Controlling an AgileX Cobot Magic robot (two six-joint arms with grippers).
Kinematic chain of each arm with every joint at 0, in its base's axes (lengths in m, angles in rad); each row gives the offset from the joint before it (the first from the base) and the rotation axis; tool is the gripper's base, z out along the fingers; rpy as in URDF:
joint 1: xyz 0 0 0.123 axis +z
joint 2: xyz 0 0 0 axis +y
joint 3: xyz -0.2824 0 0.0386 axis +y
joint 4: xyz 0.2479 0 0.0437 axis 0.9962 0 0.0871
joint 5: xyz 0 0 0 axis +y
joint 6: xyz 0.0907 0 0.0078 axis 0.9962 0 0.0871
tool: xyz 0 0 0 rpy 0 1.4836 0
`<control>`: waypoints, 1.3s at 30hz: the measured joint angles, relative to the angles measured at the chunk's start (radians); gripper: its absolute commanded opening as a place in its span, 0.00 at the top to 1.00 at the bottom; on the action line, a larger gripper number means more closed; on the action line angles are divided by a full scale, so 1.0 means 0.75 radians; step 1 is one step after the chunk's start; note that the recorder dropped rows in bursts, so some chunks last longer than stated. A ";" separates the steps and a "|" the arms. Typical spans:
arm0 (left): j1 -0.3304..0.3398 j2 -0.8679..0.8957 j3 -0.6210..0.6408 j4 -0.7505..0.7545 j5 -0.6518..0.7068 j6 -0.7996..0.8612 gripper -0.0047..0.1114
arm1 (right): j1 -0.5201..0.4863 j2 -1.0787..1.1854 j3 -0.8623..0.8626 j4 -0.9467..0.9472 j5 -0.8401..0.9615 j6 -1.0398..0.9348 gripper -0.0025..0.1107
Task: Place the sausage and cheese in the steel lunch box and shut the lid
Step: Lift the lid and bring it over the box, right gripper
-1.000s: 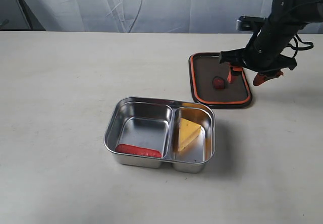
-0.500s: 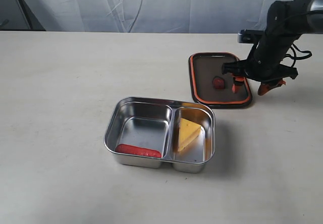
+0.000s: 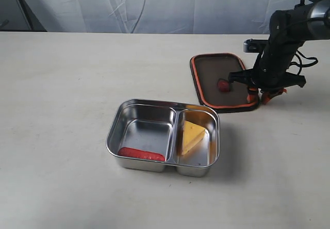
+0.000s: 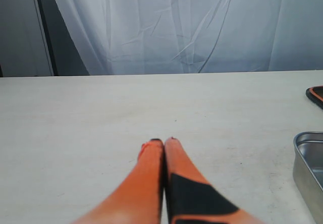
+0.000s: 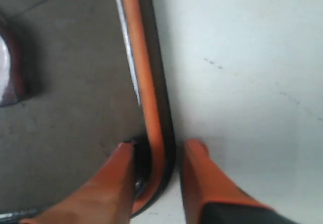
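The steel lunch box [image 3: 114,131] sits open at the table's centre. The red sausage [image 3: 141,154] lies in its left compartment and the yellow cheese [image 3: 192,135] in its right one. Behind it to the right lies the dark lid [image 3: 209,79], with its orange rim and orange valve tab [image 3: 223,85]. My right gripper [image 3: 259,96] straddles the lid's near right corner. In the right wrist view the gripper [image 5: 160,146] is part open around the lid's rim [image 5: 151,103], one finger inside, one outside. My left gripper [image 4: 164,142] is shut on nothing, above bare table, left of the lunch box [image 4: 303,158].
A white curtain [image 3: 154,4] hangs behind the table's far edge. The right arm's black links and cables [image 3: 289,33] rise over the table's right side. A corner of the lid [image 4: 317,94] shows in the left wrist view.
My right gripper came down at the lid's right edge and its fingers narrowed around the rim. The lid shifted slightly to the left. The lunch box and food have not moved.
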 measured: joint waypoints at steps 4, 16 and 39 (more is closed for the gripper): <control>0.000 0.000 0.000 0.000 0.000 0.000 0.96 | 0.000 0.000 -0.003 0.000 0.007 0.008 0.99; 0.000 0.000 0.000 0.000 0.000 0.000 0.96 | 0.000 -0.015 -0.006 0.162 -0.030 0.041 0.99; 0.000 0.000 0.000 0.000 0.000 0.000 0.96 | 0.000 -0.645 0.100 0.459 -0.055 -0.300 0.99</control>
